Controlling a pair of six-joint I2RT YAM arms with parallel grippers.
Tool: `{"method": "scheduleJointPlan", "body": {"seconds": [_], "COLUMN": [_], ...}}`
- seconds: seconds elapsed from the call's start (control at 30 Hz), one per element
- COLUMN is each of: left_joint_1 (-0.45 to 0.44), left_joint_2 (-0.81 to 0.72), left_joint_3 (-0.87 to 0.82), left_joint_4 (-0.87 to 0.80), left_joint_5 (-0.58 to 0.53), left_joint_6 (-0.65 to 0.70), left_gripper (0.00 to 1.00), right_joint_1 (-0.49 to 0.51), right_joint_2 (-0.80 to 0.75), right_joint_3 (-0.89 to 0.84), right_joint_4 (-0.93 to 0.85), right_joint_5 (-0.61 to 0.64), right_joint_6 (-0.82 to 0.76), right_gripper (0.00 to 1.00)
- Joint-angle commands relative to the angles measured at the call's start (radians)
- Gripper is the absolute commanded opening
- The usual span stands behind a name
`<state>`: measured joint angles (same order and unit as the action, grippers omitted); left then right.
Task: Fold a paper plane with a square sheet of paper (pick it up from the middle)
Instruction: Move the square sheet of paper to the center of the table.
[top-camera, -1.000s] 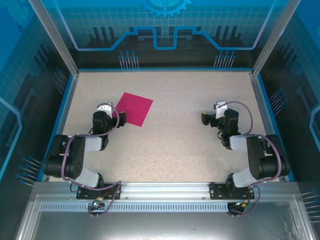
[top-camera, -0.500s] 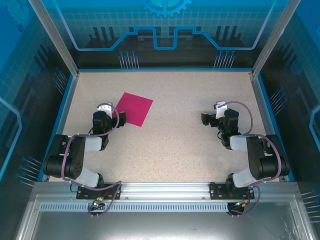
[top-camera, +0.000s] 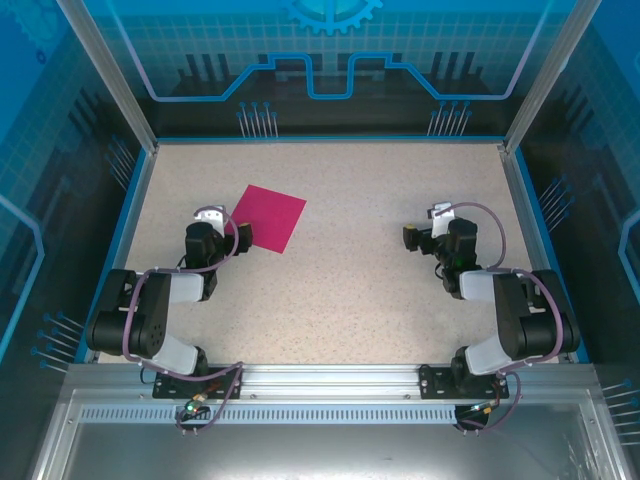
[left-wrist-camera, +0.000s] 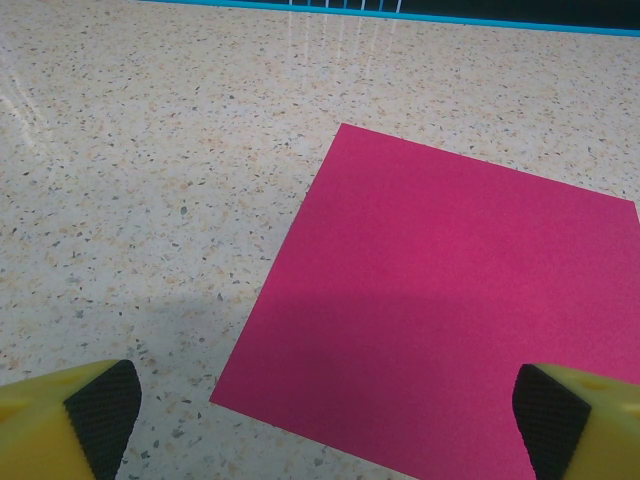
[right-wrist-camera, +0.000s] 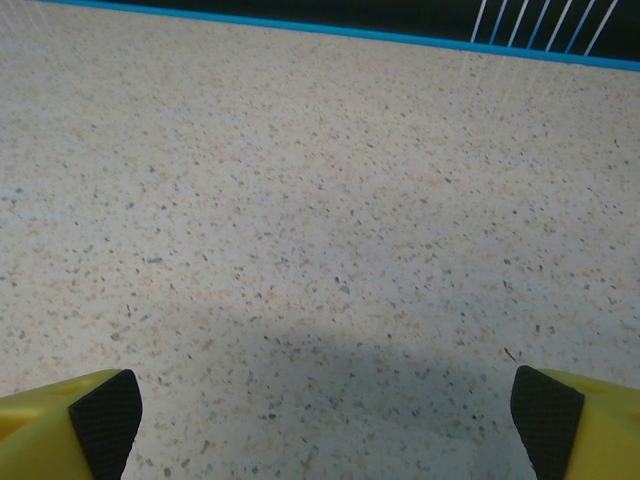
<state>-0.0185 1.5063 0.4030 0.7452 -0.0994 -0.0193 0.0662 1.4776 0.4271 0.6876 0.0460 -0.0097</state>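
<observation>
The surface (top-camera: 360, 280) is pale with lots of tiny dark and tan specks. A thin blue edge (top-camera: 320, 139) runs around it. The square sheet of paper (top-camera: 268, 218), bright pink, lies flat on it in the upper left of the frame, turned a little.

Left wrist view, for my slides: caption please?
Open left hand facing the unfolded square sheet of paper on the table.
</observation>
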Motion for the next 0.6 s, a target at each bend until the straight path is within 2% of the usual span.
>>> {"method": "scheduleJointPlan", "body": {"seconds": [0.0, 0.17, 0.33, 0.43, 0.57], "left_joint_1": [0.008, 0.006, 0.005, -0.001, -0.030], "left_joint_2": [-0.041, -0.159, -0.217, -0.158, 0.000], "left_joint_3": [0.041, 0.165, 0.340, 0.501, 0.663], "left_joint_4": [-0.053, -0.381, -0.722, -0.920, -1.045], "left_joint_5": [-0.020, -0.061, -0.041, -0.005, 0.106], "left_joint_6": [0.000, -0.065, -0.279, -0.363, -0.432], "left_gripper": [0.99, 0.99, 0.99, 0.99, 0.99], "right_joint_1": [0.039, 0.104, 0.166, 0.189, 0.192], "right_joint_2": [-0.086, -0.194, -0.276, -0.288, -0.212], "right_joint_3": [0.061, 0.150, 0.268, 0.316, 0.436], "right_joint_4": [-0.126, -0.376, -0.653, -0.741, -0.916], "right_joint_5": [0.075, 0.122, 0.114, 0.084, 0.005], "right_joint_6": [-0.030, 0.013, 0.145, 0.249, 0.406], "right_gripper": [0.99, 0.99, 0.99, 0.99, 0.99]}}
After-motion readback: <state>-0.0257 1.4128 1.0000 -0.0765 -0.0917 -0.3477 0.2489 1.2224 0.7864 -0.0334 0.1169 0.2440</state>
